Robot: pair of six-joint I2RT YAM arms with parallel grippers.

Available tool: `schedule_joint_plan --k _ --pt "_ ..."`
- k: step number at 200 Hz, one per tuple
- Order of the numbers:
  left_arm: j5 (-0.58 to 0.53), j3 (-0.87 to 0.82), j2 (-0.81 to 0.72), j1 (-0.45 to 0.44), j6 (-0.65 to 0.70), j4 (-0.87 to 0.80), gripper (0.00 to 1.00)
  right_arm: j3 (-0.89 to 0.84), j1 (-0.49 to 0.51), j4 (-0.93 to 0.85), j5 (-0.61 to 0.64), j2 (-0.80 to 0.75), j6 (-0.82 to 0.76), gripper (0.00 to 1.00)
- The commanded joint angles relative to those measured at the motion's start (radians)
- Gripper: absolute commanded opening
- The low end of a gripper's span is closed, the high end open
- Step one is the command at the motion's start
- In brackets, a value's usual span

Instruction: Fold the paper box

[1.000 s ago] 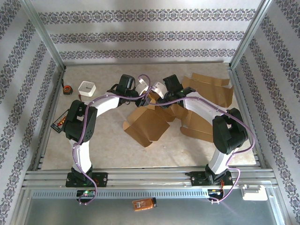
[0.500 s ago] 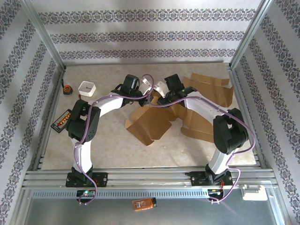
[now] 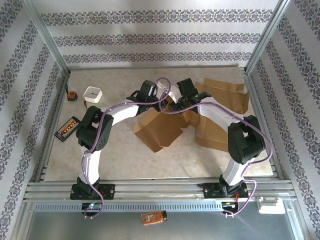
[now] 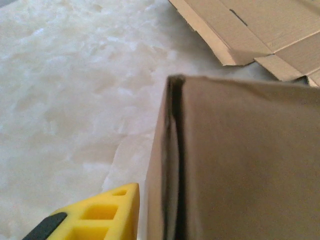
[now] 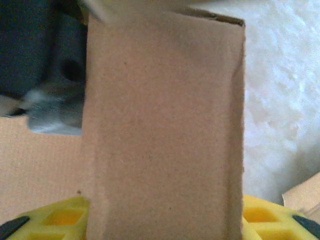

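A: Where is the paper box [image 3: 159, 129]?
B: Middle of the table [image 3: 115, 155] — plain brown cardboard, half raised, its panels creased at angles. The table top is pale and mottled like marble.
A: And the left end effector [image 3: 159, 95]?
B: At the box's far edge. In its wrist view, one yellow plastic finger [image 4: 100, 215], with hollow cells and a black pad, sits just beside an upright cardboard wall with a dark fold line at the corner. Clenched or released — I cannot tell.
A: The right end effector [image 3: 172, 97]?
B: Just beside the left one, at the same far edge. A tall, matte cardboard flap stands between its two yellow fingers [image 5: 45, 222], spanning the gap from one to the other. Whether it is pinched, I cannot tell.
A: Any other cardboard?
B: A flat box blank [image 3: 225, 92] with notched flaps lies at the far right.
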Motion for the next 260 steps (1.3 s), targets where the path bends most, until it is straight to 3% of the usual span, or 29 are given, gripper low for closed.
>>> schedule_joint_plan --k 1,47,83,142,166,187,206,240,260 --pt "0.038 0.040 0.044 -0.061 0.024 0.046 0.25 0.011 0.036 0.013 -0.083 -0.017 -0.021 0.50" --pt "0.022 0.066 0.073 -0.061 0.014 0.022 0.00 0.007 0.034 0.018 -0.089 -0.025 -0.004 0.50" --pt "-0.271 -0.001 -0.006 -0.065 -0.089 -0.084 0.00 0.011 0.039 0.048 -0.102 -0.047 0.123 0.58" --pt "-0.459 -0.373 -0.298 -0.067 -0.248 -0.049 0.00 -0.070 0.036 0.103 -0.168 -0.225 0.356 0.88" --pt "-0.426 -0.448 -0.355 -0.068 -0.251 -0.022 0.00 -0.122 0.018 0.079 -0.131 -0.323 0.448 0.91" --pt "-0.352 -0.439 -0.333 -0.067 -0.244 -0.011 0.22 -0.168 -0.012 0.056 -0.135 -0.405 0.512 0.91" --pt "-0.307 -0.431 -0.300 -0.067 -0.240 0.014 0.28 -0.222 -0.029 0.049 -0.134 -0.478 0.519 0.93" --pt "-0.291 -0.432 -0.260 -0.064 -0.224 0.051 0.28 -0.269 -0.047 0.029 -0.151 -0.548 0.523 0.94" --pt "-0.300 -0.430 -0.242 -0.062 -0.220 0.054 0.15 -0.252 -0.050 -0.010 -0.152 -0.561 0.547 0.94"
